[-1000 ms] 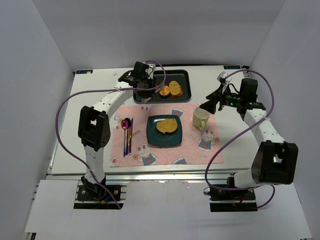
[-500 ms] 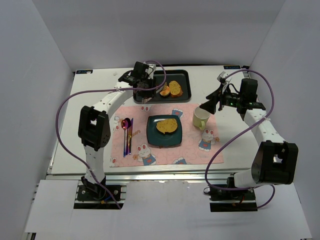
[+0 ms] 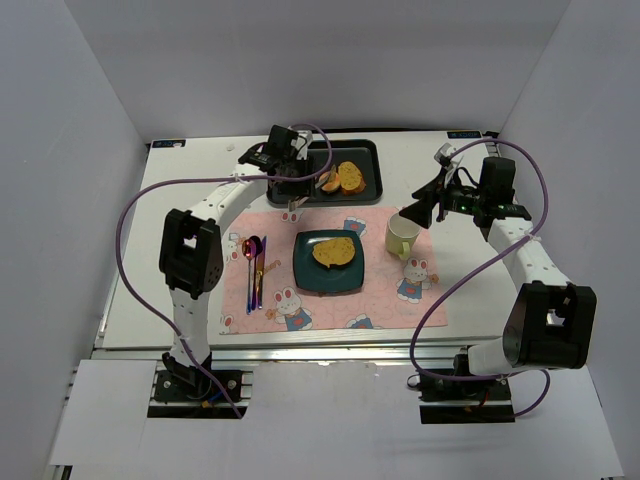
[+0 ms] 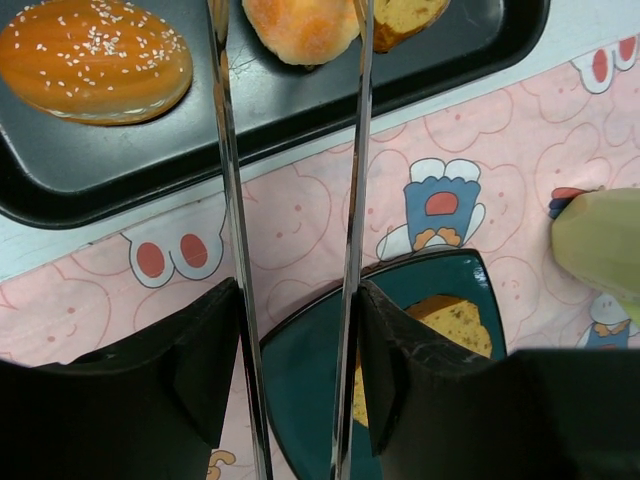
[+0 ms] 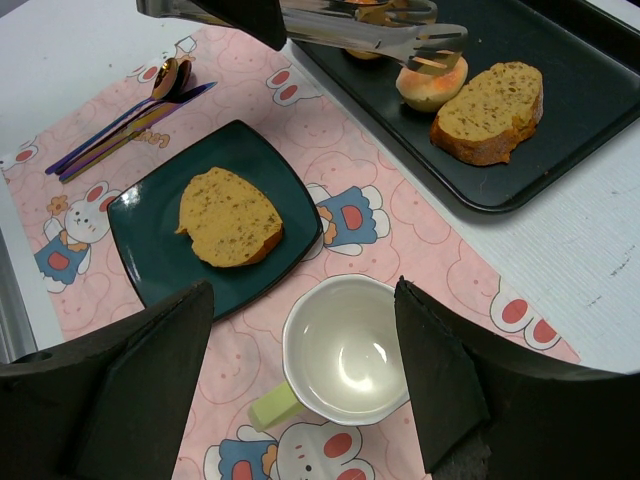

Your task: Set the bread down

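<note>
Bread (image 5: 228, 217) lies flat on plate (image 5: 150, 255), long axis seemingly diagonal.

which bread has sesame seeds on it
The oval bun at the left end of the black tray in the left wrist view; the round roll and bread slices are seedless.

Tongs (image 4: 352, 150) were polished metal; tray (image 4: 120, 150) matt black; plate (image 5: 150, 240) glossy teal; bread (image 5: 228, 217) rough, porous.

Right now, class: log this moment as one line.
left fingers: holding tongs at tray roll | right fingers: empty over cup | plate: holds bread slice
</note>
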`<state>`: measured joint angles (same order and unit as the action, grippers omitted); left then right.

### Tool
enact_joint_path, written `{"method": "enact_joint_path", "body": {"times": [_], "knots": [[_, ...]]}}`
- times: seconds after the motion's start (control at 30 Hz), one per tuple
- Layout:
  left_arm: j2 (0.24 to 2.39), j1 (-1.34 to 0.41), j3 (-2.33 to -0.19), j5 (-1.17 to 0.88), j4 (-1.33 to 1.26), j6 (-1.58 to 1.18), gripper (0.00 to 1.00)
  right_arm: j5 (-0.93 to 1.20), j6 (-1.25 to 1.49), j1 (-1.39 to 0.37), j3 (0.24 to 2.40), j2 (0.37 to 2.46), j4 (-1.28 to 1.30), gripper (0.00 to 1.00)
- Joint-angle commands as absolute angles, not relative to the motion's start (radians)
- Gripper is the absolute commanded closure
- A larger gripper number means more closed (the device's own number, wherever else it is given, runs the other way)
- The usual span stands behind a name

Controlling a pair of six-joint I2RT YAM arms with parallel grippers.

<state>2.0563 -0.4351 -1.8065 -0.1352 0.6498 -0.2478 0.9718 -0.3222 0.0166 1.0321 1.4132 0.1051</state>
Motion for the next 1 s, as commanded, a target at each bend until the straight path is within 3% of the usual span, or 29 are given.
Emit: {"method": "enact_joint_path", "body": {"times": [0.0, 0.97], "knots": [[2.049, -0.422, -1.813, -0.186, 0.606, -0.273, 0.41, 0.985, -0.330, 0.012, 1.043, 1.408, 0.101, 0.22], [2.056, -0.385, -1.746, -0.336, 0.549, -0.359, 0.40, 0.985, -0.333, 0.012, 1.031, 1.407, 0.100, 0.22]]}}
